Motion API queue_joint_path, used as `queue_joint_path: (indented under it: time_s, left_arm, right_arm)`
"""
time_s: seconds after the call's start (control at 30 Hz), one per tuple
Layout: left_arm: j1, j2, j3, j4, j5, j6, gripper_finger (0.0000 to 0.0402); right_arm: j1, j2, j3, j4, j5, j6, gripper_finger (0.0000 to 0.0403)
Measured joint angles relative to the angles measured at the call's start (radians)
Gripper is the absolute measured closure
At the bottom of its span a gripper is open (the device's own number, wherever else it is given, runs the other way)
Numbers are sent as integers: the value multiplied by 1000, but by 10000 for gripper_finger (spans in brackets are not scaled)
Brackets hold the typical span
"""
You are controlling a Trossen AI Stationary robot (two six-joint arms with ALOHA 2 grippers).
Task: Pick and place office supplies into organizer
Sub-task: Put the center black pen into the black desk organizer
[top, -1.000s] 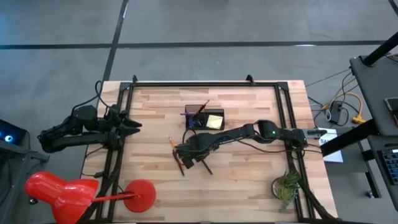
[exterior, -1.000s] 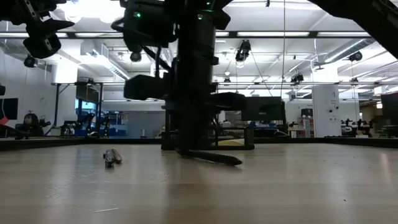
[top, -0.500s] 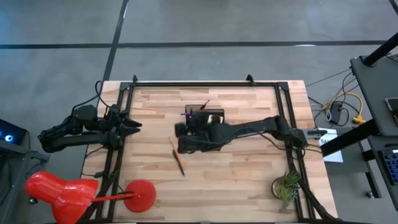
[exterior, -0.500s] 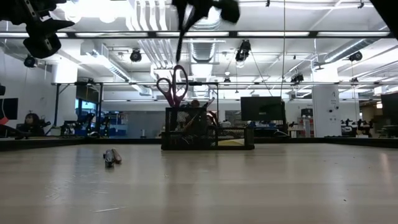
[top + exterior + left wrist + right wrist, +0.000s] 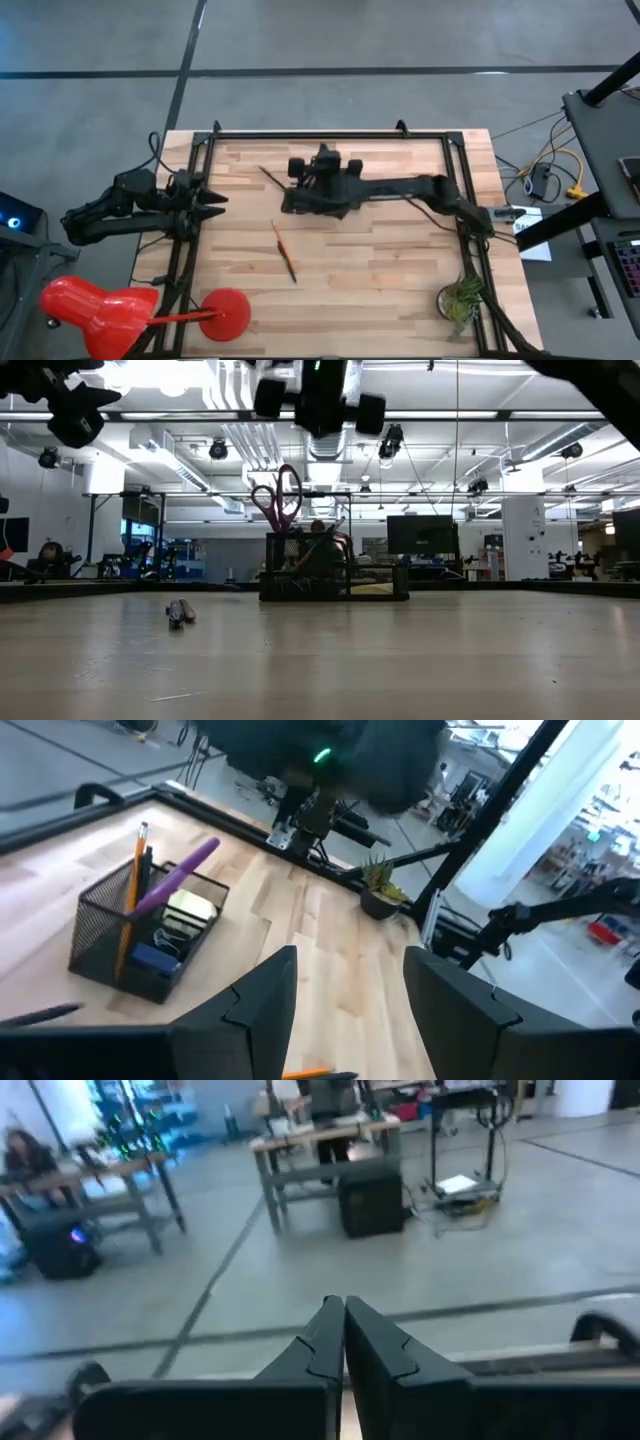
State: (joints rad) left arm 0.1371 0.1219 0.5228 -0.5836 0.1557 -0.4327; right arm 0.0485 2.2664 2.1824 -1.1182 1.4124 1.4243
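My right gripper (image 5: 288, 202) hovers high over the organizer (image 5: 335, 568) and is shut and empty. From above, the arm hides the black mesh organizer. In the left wrist view the organizer (image 5: 150, 935) holds an orange pencil (image 5: 135, 880), a purple handle (image 5: 182, 880) and a yellow sticky pad (image 5: 195, 906). Purple scissors (image 5: 280, 495) stick up from it. Another orange pencil (image 5: 285, 250) lies on the table beside a dark pen. My left gripper (image 5: 205, 200) waits open at the table's left edge. My right gripper holds nothing, and another dark pen lies on the table left of the organizer. The fingers lie about level, pointing toward the table's far edge. In the right wrist view the fingers (image 5: 325, 1335) are closed together and the pen does not show there.
A small potted plant (image 5: 460, 300) stands at the table's near right corner. A red lamp-like object (image 5: 100, 310) sits off the near left corner. Dark rails (image 5: 320, 133) frame the table. Bare wood lies near and right of the loose pencil.
My right gripper has risen from the table beside the loose orange pencil and moved toward the far edge, over the organizer. It tipped from pointing down to about level. A dark pen now lies on the table left of the organizer.
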Motion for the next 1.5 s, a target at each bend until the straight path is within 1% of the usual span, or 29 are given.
queue_joint_path:
  time_s: [0.13, 0.23, 0.27, 0.3, 0.37, 0.43, 0.5, 0.57, 0.6, 0.67, 0.77, 0.87, 1.0, 1.1, 1.17, 1.23, 1.27, 1.37, 1.5]
  left_arm:
    - [0, 0, 0, 0, -2, 21, 231]
    - [0, 0, 0, 0, -4, 21, 231]
    - [0, 0, 0, -1, -4, 20, 231]
    - [0, 1, 0, -1, -4, 9, 231]
    - [0, 10, 0, -3, -4, -42, 231]
    - [0, 31, -3, -22, -4, -92, 231]
    - [0, 68, -4, -70, -4, -99, 231]
    - [0, 138, -1, -90, -4, -18, 231]
    - [0, 185, 8, -98, -4, 40, 231]
    - [0, 292, 44, -99, 9, 148, 231]
    - [-1, 458, 116, -170, 20, 281, 231]
    - [0, 601, 178, -173, 29, 381, 237]
    - [19, 788, 229, -158, 2, 535, 273]
    - [64, 917, 270, -165, -7, 649, 316]
    - [104, 997, 295, -159, -29, 727, 350]
    - [146, 1078, 320, -160, -83, 784, 385]
    - [173, 1113, 337, -149, -91, 808, 393]
    - [261, 1193, 386, -119, -99, 903, 390]
    - [354, 1273, 436, -86, -136, 970, 388]
  right_arm:
    - [2, 29, -6, 0, -14, 25, 397]
    - [0, 7, 2, 1, -7, -14, 397]
    - [-3, 0, 6, 1, -26, -39, 397]
    - [-5, -3, 13, 1, -67, -73, 396]
    - [-12, -9, 35, 7, -199, -195, 396]
    - [-20, -13, 66, 40, -353, -380, 395]
    - [-40, -23, 105, 89, -503, -560, 395]
    - [-66, -32, 153, 124, -638, -667, 395]
    - [-78, -37, 176, 134, -685, -701, 395]
    - [-95, -78, 158, 179, -753, -741, 395]
    - [-122, -126, 154, 141, -814, -739, 395]
    - [-151, -168, 154, 72, -819, -738, 394]
    - [-210, -221, 154, -31, -901, -724, 394]
    - [-257, -242, 154, -78, -917, -762, 394]
    - [-287, -248, 153, -83, -936, -842, 394]
    - [-320, -252, 153, -82, -995, -923, 394]
    - [-337, -252, 153, -80, -1040, -956, 394]
    - [-380, -252, 146, -79, -1155, -1080, 394]
    - [-430, -252, 125, -77, -1223, -1188, 393]
